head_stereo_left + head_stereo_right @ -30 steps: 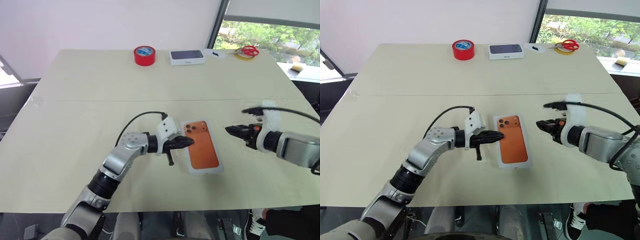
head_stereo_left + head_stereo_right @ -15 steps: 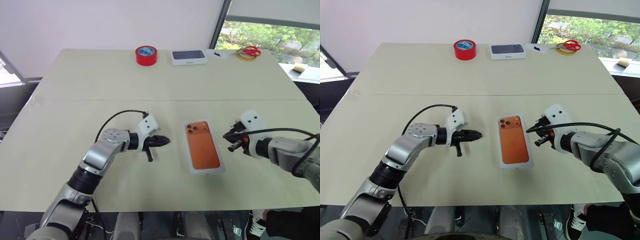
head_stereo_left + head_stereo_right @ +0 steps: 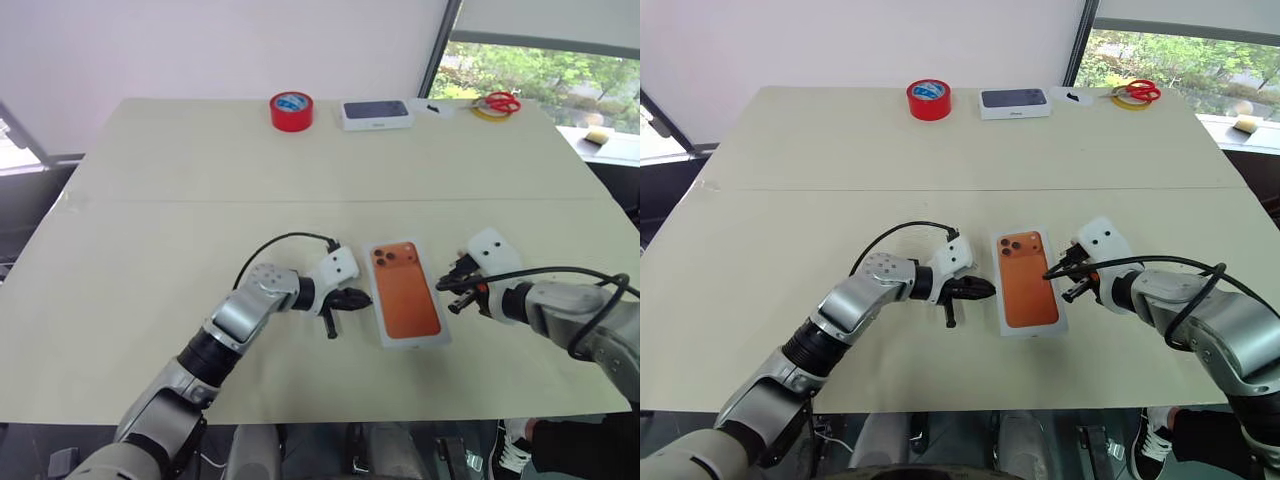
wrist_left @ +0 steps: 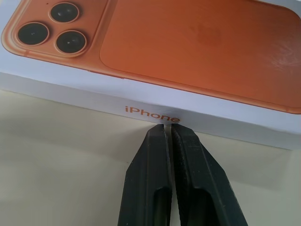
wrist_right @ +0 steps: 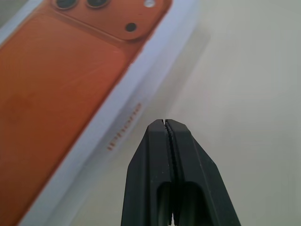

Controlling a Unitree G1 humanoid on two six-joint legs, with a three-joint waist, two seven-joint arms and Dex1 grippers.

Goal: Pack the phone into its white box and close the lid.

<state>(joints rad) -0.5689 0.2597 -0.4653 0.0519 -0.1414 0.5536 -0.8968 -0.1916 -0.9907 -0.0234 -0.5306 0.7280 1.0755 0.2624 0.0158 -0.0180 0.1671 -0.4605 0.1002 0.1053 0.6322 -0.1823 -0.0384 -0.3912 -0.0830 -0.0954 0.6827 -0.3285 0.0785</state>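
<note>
Grippers both pinched shut and empty: our left gripper (image 3: 362, 297) sits at 9 o'clock of the white box (image 3: 384, 332), tips right at its side wall, and our right gripper (image 3: 446, 281) is at 3 o'clock, just beside it. On top shows the orange phone (image 3: 405, 296). We judge the box rigid, light and slick, best squeezed across its long walls.
</note>
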